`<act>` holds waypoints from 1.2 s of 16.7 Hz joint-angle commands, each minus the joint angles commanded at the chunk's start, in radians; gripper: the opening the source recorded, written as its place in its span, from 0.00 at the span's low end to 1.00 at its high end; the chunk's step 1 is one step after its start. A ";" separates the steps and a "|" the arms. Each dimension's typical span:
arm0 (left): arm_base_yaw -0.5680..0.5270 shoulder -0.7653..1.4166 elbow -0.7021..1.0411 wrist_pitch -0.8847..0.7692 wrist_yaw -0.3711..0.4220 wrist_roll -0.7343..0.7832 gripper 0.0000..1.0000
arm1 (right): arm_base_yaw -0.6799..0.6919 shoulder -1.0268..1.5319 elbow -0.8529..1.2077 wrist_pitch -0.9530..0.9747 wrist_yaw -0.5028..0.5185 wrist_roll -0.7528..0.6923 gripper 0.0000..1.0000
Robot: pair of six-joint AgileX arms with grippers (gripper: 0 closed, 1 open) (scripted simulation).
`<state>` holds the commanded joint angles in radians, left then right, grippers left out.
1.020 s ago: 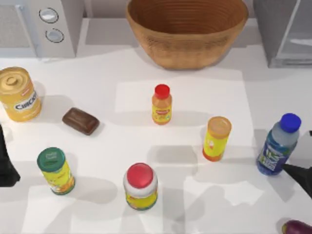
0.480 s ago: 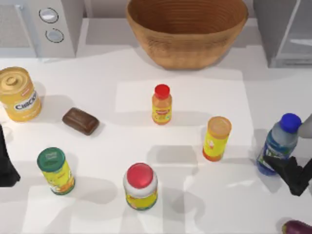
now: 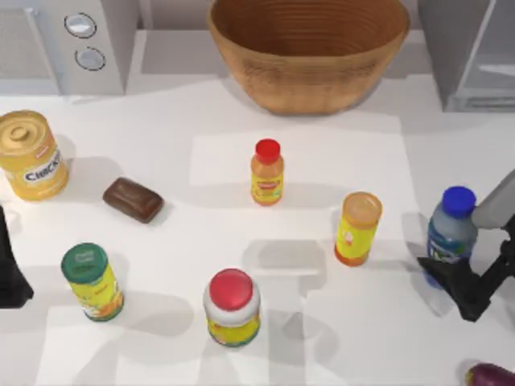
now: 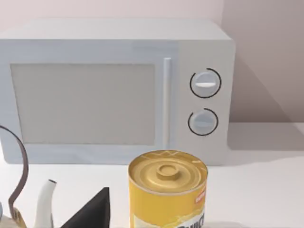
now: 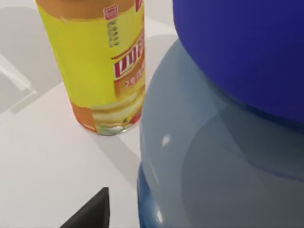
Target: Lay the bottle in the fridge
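Bottle (image 3: 451,233): upright near the tabletop's right edge, close by the yellow can (image 3: 356,228).
Right gripper (image 3: 452,283): low at the bottle's base, apparently for a grasp; closure unclear.
Fridge (image 3: 471,52): far right corner.
Left arm: parked at the left edge.

Right gripper (image 3: 451,281) low at table's right; left arm parked.
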<state>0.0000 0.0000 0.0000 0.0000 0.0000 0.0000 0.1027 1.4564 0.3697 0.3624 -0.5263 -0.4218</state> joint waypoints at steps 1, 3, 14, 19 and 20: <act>0.000 0.000 0.000 0.000 0.000 0.000 1.00 | 0.000 0.000 0.000 0.000 0.000 0.000 0.93; 0.000 0.000 0.000 0.000 0.000 0.000 1.00 | 0.000 0.000 0.000 0.000 0.000 0.000 0.78; 0.000 0.000 0.000 0.000 0.000 0.000 1.00 | 0.000 0.000 0.000 0.000 0.000 0.000 0.01; 0.000 0.000 0.000 0.000 0.000 0.000 1.00 | 0.000 0.000 0.000 0.000 0.000 0.000 0.01; 0.000 0.000 0.000 0.000 0.000 0.000 1.00 | 0.000 0.000 0.000 0.000 0.000 0.000 0.01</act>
<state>0.0000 0.0000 0.0000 0.0000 0.0000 0.0000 0.1027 1.4564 0.3697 0.3624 -0.5263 -0.4218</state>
